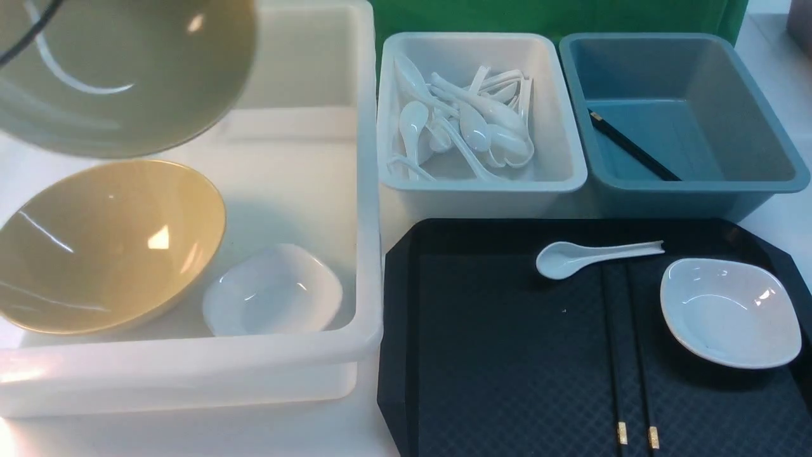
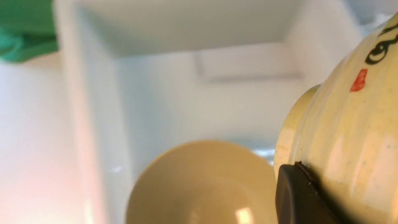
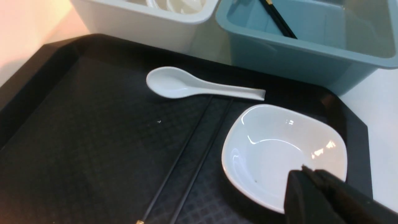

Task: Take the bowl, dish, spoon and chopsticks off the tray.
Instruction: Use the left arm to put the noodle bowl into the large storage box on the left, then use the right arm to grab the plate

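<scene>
One bowl [image 1: 120,70] hangs tilted above white bin [image 1: 369,190], left hand [image 2: 298,196] pinched on its rim. Risk: glossy rim slips, bowl drops on 2nd bowl [image 1: 108,244] below, chips. Closed, empty right hand [image 3: 311,193] over dish [image 1: 729,311]; spoon [image 1: 590,255], chopsticks [image 1: 625,343] also on tray [image 1: 495,330].

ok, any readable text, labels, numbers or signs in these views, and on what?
No legible text.
Outer wall of large glossy yellow-olive bowl: black brush-style marks, cut off at picture edge, unreadable.
Same wall: small red mark, too blurred to read.
Black diamond-textured plastic tray, small glossy white dish: no markings seen.
</scene>
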Controlling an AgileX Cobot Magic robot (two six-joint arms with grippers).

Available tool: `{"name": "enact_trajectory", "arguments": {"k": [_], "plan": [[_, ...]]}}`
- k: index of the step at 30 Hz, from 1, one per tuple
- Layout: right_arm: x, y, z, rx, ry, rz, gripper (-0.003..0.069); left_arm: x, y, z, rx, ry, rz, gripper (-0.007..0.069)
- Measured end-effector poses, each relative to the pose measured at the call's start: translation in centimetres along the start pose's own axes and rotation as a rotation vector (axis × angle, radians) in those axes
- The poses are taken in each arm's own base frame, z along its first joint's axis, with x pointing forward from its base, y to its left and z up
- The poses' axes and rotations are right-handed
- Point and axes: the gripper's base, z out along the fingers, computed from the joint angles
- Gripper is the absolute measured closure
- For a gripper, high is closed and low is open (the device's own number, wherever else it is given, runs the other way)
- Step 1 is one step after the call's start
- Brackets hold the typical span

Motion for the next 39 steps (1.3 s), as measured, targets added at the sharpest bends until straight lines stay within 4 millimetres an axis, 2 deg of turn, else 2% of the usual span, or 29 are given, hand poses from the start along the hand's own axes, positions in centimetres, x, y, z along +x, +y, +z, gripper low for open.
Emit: {"name": "enact_trajectory", "arguments": {"k": [1, 3, 5, 6, 7, 9, 10, 11, 17, 20, 23, 24, 25, 28, 31, 32, 33, 36, 39], "plan": [[0.0, 0.0, 0.0, 0.000, -0.002, 0.000, 0.0613, 1.4, 2.3, 1.3, -0.039, 0.055, -0.070, 0.0624], [0.0, 0.0, 0.0, 0.000, -0.002, 0.000, 0.0613, 3.0, 4.2, 3.0, -0.079, 0.109, -0.119, 0.0624], [0.0, 0.0, 0.0, 0.000, -0.002, 0.000, 0.0613, 4.0, 4.9, 4.3, -0.094, 0.137, -0.136, 0.0624], [0.0, 0.0, 0.0, 0.000, -0.002, 0.000, 0.0613, 5.6, 5.3, 6.2, -0.101, 0.171, -0.159, 0.0624], [0.0, 0.0, 0.0, 0.000, -0.002, 0.000, 0.0613, 5.6, 5.4, 6.2, -0.103, 0.164, -0.159, 0.0624], [0.0, 0.0, 0.0, 0.000, -0.002, 0.000, 0.0613, 7.4, 5.3, 8.5, -0.098, 0.191, -0.177, 0.0624], [0.0, 0.0, 0.0, 0.000, -0.002, 0.000, 0.0613, 7.6, 5.3, 8.6, -0.097, 0.198, -0.179, 0.0624], [0.0, 0.0, 0.0, 0.000, -0.002, 0.000, 0.0613, 8.4, 5.1, 9.6, -0.098, 0.200, -0.181, 0.0624], [0.0, 0.0, 0.0, 0.000, -0.002, 0.000, 0.0613, 9.8, 4.5, 11.8, -0.113, 0.176, -0.161, 0.0613], [0.0, 0.0, 0.0, 0.000, -0.002, 0.000, 0.0613, 9.8, 4.3, 12.1, -0.128, 0.161, -0.117, 0.0572], [0.0, 0.0, 0.0, 0.000, -0.002, 0.000, 0.0613, 9.6, 4.2, 12.1, -0.141, 0.143, -0.087, 0.0473], [0.0, 0.0, 0.0, 0.000, -0.002, 0.000, 0.0613, 9.6, 4.2, 12.1, -0.141, 0.141, -0.086, 0.0466], [0.0, 0.0, 0.0, 0.000, -0.002, 0.000, 0.0613, 9.5, 4.1, 12.0, -0.142, 0.136, -0.083, 0.0412], [0.0, 0.0, 0.0, 0.000, -0.002, 0.000, 0.0613, 9.4, 3.9, 11.3, -0.145, 0.119, -0.079, 0.0302], [0.0, 0.0, 0.0, 0.000, -0.002, 0.000, 0.0613, 9.0, 3.6, 10.1, -0.147, 0.096, -0.071, 0.0252], [0.0, 0.0, 0.0, 0.000, -0.002, 0.000, 0.0613, 8.8, 3.5, 9.6, -0.149, 0.084, -0.069, 0.0242], [0.0, 0.0, 0.0, 0.000, -0.002, 0.000, 0.0613, 8.2, 3.1, 8.2, -0.155, 0.042, -0.059, 0.0233], [0.0, 0.0, 0.0, 0.000, -0.002, 0.000, 0.0613, 7.3, 2.3, 6.1, -0.143, -0.036, -0.071, 0.0244], [0.0, 0.0, 0.0, 0.000, -0.002, 0.000, 0.0613, 6.9, 0.8, 5.4, -0.054, -0.089, -0.115, 0.0323]]}}
